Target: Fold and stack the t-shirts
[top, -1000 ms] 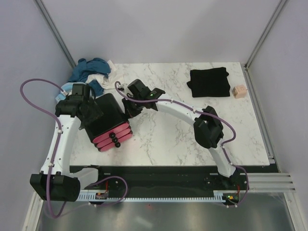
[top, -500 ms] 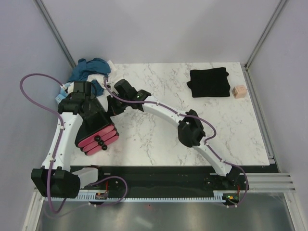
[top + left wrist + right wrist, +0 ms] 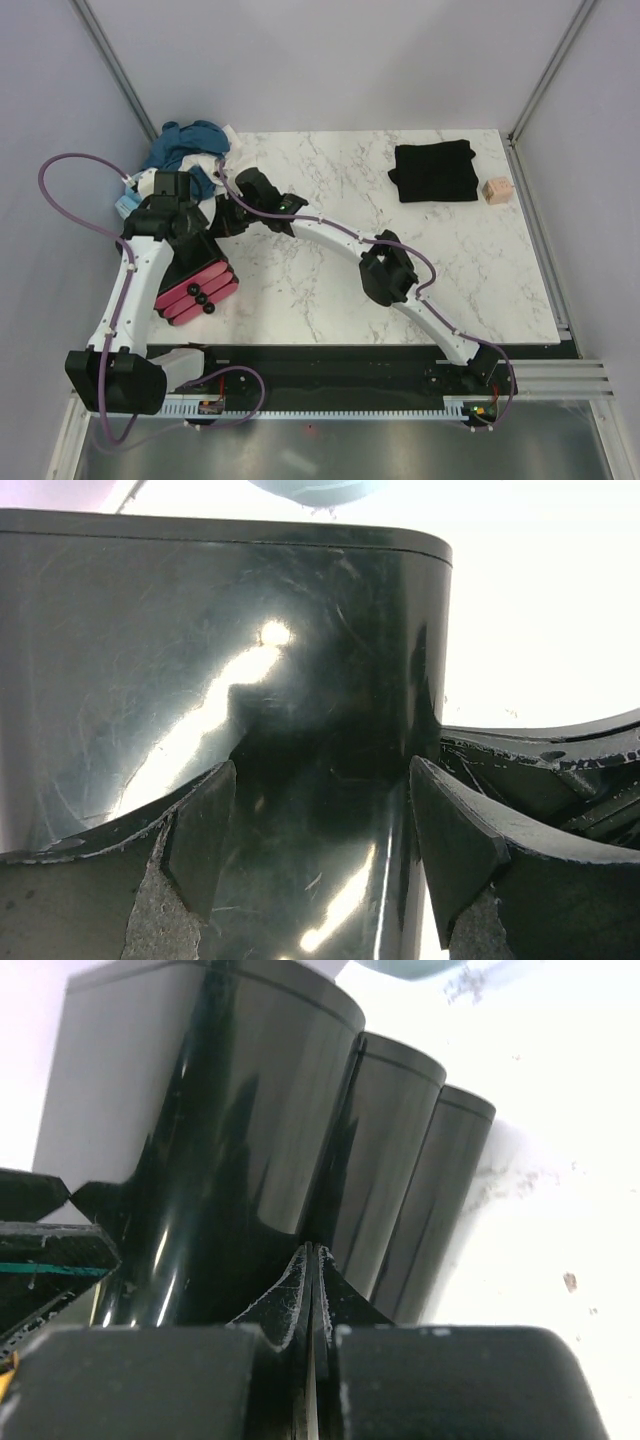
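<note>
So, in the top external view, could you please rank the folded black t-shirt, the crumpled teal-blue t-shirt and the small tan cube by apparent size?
1. Folded black t-shirt
2. Crumpled teal-blue t-shirt, roughly similar and partly hidden, so unsure
3. Small tan cube

Left arm: you have it rising from its near-left base and bent inward, wrist over the desk's left side; left gripper (image 3: 315,850) spread wide. Right arm: you have it stretched diagonally leftward, elbow mid-desk; right gripper (image 3: 312,1300) pressed fully closed, just beside the left wrist.
</note>
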### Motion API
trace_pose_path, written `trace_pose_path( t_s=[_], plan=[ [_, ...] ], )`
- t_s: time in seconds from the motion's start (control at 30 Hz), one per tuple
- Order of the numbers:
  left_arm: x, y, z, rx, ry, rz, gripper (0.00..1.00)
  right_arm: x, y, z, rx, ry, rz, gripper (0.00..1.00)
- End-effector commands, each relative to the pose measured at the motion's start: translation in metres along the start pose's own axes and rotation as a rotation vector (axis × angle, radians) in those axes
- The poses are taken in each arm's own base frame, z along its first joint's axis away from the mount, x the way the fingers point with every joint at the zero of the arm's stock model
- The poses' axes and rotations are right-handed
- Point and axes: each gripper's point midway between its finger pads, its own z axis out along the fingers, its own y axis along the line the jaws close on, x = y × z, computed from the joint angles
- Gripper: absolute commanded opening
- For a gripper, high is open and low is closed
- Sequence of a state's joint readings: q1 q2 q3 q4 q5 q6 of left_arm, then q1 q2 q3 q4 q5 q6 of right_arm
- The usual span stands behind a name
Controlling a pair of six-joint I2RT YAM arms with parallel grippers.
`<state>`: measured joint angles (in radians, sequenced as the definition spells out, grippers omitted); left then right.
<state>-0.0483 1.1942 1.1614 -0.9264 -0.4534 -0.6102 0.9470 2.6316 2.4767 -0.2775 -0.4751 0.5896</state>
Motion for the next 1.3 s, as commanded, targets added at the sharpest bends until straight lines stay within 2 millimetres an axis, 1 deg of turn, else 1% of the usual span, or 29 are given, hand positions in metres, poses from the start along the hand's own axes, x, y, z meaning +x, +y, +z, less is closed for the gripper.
trace_pose_path(
  t_s=[0.0, 0.1, 0.13, 0.17, 0.27, 0.3, 0.33, 0.4, 0.43, 0.47, 0.5, 0.53, 0.6, 0.63, 0.7, 0.73, 0.8, 0.87, 0.9, 0.93, 0.97, 1.0, 1.03, 1.07, 1.1, 1.13, 1.17, 1.2, 1.27],
  plan=[
    [0.084, 0.008, 0.017, -0.040, 0.308, 0.042, 0.78, 0.055, 0.050, 0.035, -0.175, 0.080, 0.016, 0.00],
    [0.075, 0.010, 0.014, -0.032, 0.258, 0.032, 0.78, 0.051, 0.042, 0.036, -0.144, 0.050, -0.013, 0.00],
    [0.070, 0.009, 0.011, -0.017, 0.228, 0.022, 0.78, 0.037, 0.052, 0.029, -0.154, 0.011, -0.040, 0.15],
    [0.067, 0.009, 0.010, -0.008, 0.211, 0.019, 0.78, 0.035, 0.053, 0.027, -0.151, -0.002, -0.050, 0.23],
    [0.056, 0.003, 0.000, 0.041, 0.172, -0.006, 0.78, 0.020, 0.043, 0.018, -0.100, -0.047, -0.085, 0.28],
    [0.053, 0.001, -0.003, 0.056, 0.166, -0.004, 0.77, 0.013, 0.039, 0.012, -0.080, -0.062, -0.081, 0.46],
    [0.047, -0.005, -0.009, 0.081, 0.148, -0.007, 0.77, -0.014, 0.043, -0.009, -0.071, -0.110, -0.099, 0.48],
    [0.037, -0.015, -0.023, 0.153, 0.111, -0.049, 0.77, -0.022, 0.026, -0.032, -0.013, -0.121, -0.101, 0.47],
    [0.028, -0.022, -0.031, 0.194, 0.084, -0.067, 0.77, -0.059, 0.032, -0.066, 0.017, -0.206, -0.126, 0.45],
    [0.022, -0.029, -0.037, 0.234, 0.063, -0.086, 0.77, -0.056, 0.015, -0.079, 0.067, -0.201, -0.143, 0.44],
    [0.010, -0.034, -0.048, 0.277, 0.027, -0.102, 0.77, -0.066, 0.010, -0.095, 0.098, -0.226, -0.149, 0.45],
    [0.005, -0.039, -0.053, 0.301, 0.017, -0.094, 0.77, -0.096, 0.009, -0.132, 0.130, -0.297, -0.164, 0.47],
    [-0.009, -0.048, -0.061, 0.331, -0.011, -0.060, 0.78, -0.098, -0.012, -0.160, 0.185, -0.307, -0.142, 0.53],
    [-0.012, -0.051, -0.064, 0.344, -0.018, -0.035, 0.78, -0.116, -0.015, -0.191, 0.213, -0.359, -0.142, 0.54],
    [-0.025, -0.063, -0.066, 0.375, -0.044, -0.028, 0.78, -0.106, -0.036, -0.209, 0.273, -0.339, -0.134, 0.64],
    [-0.029, -0.069, -0.066, 0.392, -0.052, -0.020, 0.78, -0.103, -0.043, -0.224, 0.309, -0.326, -0.123, 0.64],
    [-0.047, -0.083, -0.070, 0.438, -0.096, -0.012, 0.78, -0.086, -0.059, -0.231, 0.361, -0.268, -0.139, 0.63],
    [-0.057, -0.096, -0.058, 0.426, -0.104, 0.039, 0.78, -0.064, -0.075, -0.241, 0.435, -0.203, -0.121, 0.63],
    [-0.076, -0.104, -0.064, 0.436, -0.138, 0.041, 0.78, -0.054, -0.078, -0.243, 0.446, -0.178, -0.098, 0.63],
    [-0.079, -0.113, -0.048, 0.407, -0.117, 0.083, 0.78, -0.049, -0.074, -0.252, 0.449, -0.170, -0.079, 0.63],
    [-0.086, -0.118, -0.040, 0.381, -0.114, 0.093, 0.78, -0.030, -0.080, -0.255, 0.465, -0.135, -0.048, 0.62],
    [-0.112, -0.127, -0.053, 0.394, -0.166, 0.073, 0.78, -0.021, -0.078, -0.258, 0.462, -0.127, -0.022, 0.62],
    [-0.120, -0.130, -0.049, 0.375, -0.166, 0.083, 0.78, -0.020, -0.064, -0.269, 0.447, -0.152, -0.002, 0.62],
    [-0.122, -0.142, -0.024, 0.328, -0.139, 0.100, 0.78, 0.002, -0.071, -0.272, 0.463, -0.125, 0.037, 0.62],
    [-0.154, -0.151, -0.039, 0.347, -0.206, 0.066, 0.78, 0.000, -0.058, -0.286, 0.461, -0.161, 0.041, 0.63],
    [-0.159, -0.155, -0.029, 0.325, -0.187, 0.064, 0.79, 0.007, -0.056, -0.291, 0.466, -0.163, 0.057, 0.63],
    [-0.156, -0.168, 0.002, 0.289, -0.140, 0.078, 0.79, 0.027, -0.063, -0.297, 0.489, -0.139, 0.077, 0.64],
    [-0.187, -0.178, -0.009, 0.315, -0.193, 0.036, 0.79, 0.025, -0.055, -0.310, 0.502, -0.177, 0.070, 0.64],
    [-0.193, -0.183, 0.005, 0.289, -0.168, 0.023, 0.78, 0.050, -0.061, -0.317, 0.523, -0.156, 0.101, 0.64]
  ],
)
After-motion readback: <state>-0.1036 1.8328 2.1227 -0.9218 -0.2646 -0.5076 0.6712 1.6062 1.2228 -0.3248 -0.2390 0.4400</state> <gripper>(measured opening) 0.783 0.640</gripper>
